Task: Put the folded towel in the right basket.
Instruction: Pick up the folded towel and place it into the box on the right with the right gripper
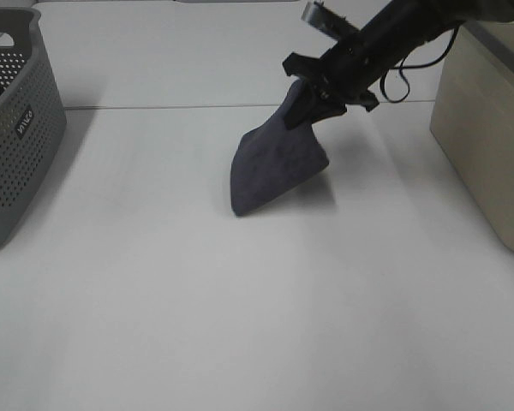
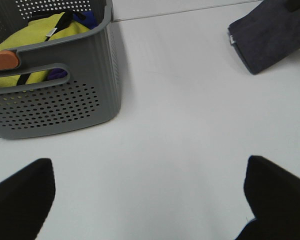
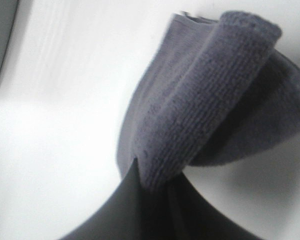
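The folded dark blue-grey towel (image 1: 272,167) hangs from my right gripper (image 1: 311,104), which is shut on its upper corner; its lower corner touches or nearly touches the white table. The right wrist view shows the towel (image 3: 200,105) bunched between the fingers. The towel also shows in the left wrist view (image 2: 270,37). The beige right basket (image 1: 488,128) stands at the right edge, right of the gripper. My left gripper (image 2: 150,200) is open and empty, low over the table near the grey basket; it is out of the exterior high view.
A grey perforated basket (image 1: 17,120) stands at the left edge; in the left wrist view it (image 2: 65,95) holds yellow, blue and orange cloth items. The white table (image 1: 240,300) stretches between the baskets.
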`<state>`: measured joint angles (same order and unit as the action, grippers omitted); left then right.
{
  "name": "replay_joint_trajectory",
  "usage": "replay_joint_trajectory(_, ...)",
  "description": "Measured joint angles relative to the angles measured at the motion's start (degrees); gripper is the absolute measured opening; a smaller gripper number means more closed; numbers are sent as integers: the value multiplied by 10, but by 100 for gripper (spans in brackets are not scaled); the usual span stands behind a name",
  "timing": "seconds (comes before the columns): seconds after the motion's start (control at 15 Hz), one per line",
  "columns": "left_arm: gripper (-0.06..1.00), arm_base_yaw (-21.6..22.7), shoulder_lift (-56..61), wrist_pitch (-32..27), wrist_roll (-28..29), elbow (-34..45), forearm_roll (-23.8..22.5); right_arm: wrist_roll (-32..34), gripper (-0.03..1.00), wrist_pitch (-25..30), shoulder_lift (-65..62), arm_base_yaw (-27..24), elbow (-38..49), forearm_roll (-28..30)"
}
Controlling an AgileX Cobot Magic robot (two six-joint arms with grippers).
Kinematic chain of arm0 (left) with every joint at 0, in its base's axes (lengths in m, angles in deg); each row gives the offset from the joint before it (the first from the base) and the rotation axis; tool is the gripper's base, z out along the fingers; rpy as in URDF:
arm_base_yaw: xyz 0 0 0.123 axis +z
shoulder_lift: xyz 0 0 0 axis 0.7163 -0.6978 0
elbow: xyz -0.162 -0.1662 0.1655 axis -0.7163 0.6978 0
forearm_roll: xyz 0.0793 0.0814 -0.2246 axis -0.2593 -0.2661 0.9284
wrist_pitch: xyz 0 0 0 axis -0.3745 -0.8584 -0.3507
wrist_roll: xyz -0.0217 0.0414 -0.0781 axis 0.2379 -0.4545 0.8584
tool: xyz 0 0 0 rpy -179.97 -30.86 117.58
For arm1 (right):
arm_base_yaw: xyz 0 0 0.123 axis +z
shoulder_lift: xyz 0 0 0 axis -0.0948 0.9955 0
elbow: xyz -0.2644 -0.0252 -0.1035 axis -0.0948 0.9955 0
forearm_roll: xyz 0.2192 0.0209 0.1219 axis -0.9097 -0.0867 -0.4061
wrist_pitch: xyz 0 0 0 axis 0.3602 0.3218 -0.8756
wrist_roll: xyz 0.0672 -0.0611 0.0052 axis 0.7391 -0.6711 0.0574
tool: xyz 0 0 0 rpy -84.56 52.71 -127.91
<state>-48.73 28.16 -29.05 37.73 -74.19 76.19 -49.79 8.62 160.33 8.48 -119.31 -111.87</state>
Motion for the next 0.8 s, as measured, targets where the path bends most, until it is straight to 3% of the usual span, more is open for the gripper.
replay_joint_trajectory(0.27,98,0,0,0,0,0,0,2,6,22,-105,0,0,64)
replay_joint_trajectory(0.53,98,0,0,0,0,0,0,56,6,44,-221,-3,0,213)
replay_joint_trajectory(0.8,98,0,0,0,0,0,0,68,6,70,-296,-84,0,231)
